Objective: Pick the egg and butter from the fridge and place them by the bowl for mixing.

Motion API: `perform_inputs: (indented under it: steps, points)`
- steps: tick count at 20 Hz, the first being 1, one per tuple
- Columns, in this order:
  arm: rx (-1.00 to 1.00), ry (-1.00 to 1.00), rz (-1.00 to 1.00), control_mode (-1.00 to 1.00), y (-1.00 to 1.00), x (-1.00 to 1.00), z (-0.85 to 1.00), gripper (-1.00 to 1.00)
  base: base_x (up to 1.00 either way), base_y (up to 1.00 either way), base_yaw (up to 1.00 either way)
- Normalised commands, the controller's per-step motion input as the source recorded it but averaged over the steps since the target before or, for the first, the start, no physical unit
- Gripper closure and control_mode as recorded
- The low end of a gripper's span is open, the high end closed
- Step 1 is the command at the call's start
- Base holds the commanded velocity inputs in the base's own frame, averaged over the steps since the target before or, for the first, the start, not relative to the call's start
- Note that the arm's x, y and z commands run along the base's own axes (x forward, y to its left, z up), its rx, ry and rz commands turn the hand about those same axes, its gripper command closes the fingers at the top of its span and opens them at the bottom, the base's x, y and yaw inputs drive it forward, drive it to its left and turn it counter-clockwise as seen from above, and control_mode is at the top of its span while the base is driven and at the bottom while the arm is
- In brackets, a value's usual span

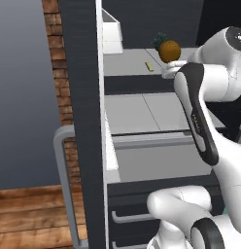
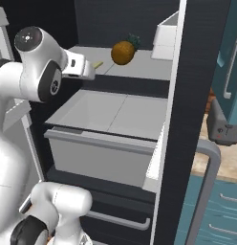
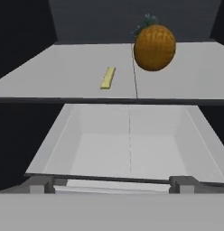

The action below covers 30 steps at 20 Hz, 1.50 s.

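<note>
in the open fridge (image 2: 197, 95) the butter (image 3: 108, 77) lies on a pale shelf (image 3: 64, 67) beside an orange fruit (image 3: 154, 47), fingers' spread untellable.

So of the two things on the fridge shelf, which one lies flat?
The butter, a thin pale-yellow stick lying flat on the grey shelf. The other thing, the round orange fruit with green leaves, rests on its side to the butter's right in the hand view.

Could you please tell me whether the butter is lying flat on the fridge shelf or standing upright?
Lying flat: the butter rests lengthwise on the fridge shelf, left of the round orange fruit.
</note>
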Motion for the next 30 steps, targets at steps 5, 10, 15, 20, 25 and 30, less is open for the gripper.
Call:
perform_inputs:
  steps: [5,10,15,20,25,30]
  points:
    - [0.0,0.03,0.0,-1.0,0.02,0.72,0.07,-1.0,0.0,0.0,0.0]
    - [0.0,0.0,0.0,-1.0,0.13,0.75,-0.15,-1.0,0.0,0.0,0.0]
    - [-0.01,0.04,0.0,-1.0,0.18,0.72,-0.27,-1.0,0.0,0.0,0.0]
    - [-0.04,0.04,0.0,-1.0,0.0,0.65,-0.07,-1.0,0.0,0.0,0.0]
    - [-0.03,0.06,0.0,-1.0,-0.09,0.51,0.0,-1.0,0.0,0.0,0.0]
    - [0.0,0.09,0.0,-1.0,-0.04,0.53,-0.05,-1.0,0.0,0.0,0.0]
